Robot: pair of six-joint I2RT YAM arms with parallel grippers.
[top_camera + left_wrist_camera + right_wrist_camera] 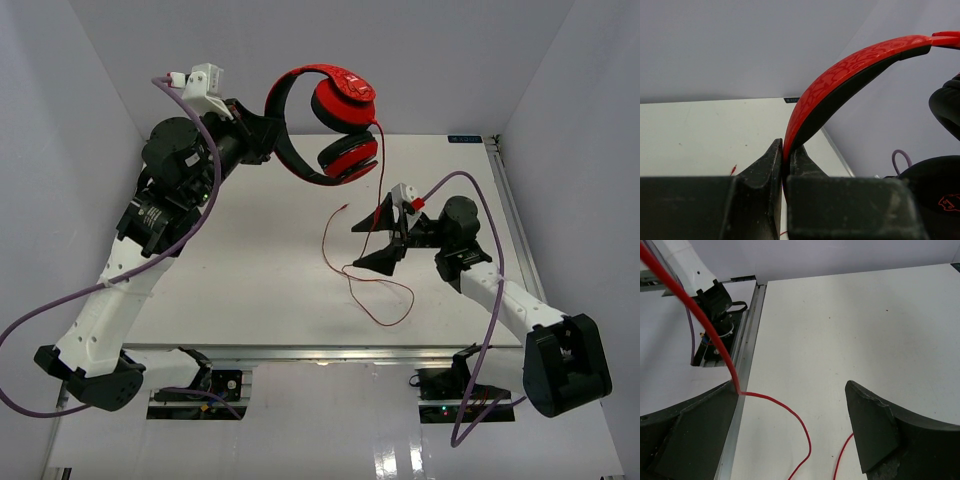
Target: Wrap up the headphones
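Aloft, left pincer (268, 135) pinching headphones (345, 100); right pincer (383, 240) spread, red cable (775, 402) touching its jaw.

Red headphones (345, 100) in left pincer (266, 133)

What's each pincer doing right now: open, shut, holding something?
Left pincer: shut on the headphones, held in the air.
Right pincer: open, gripping nothing; the cable lies against one finger.

readable text: none | dark label (463, 139): too small to read
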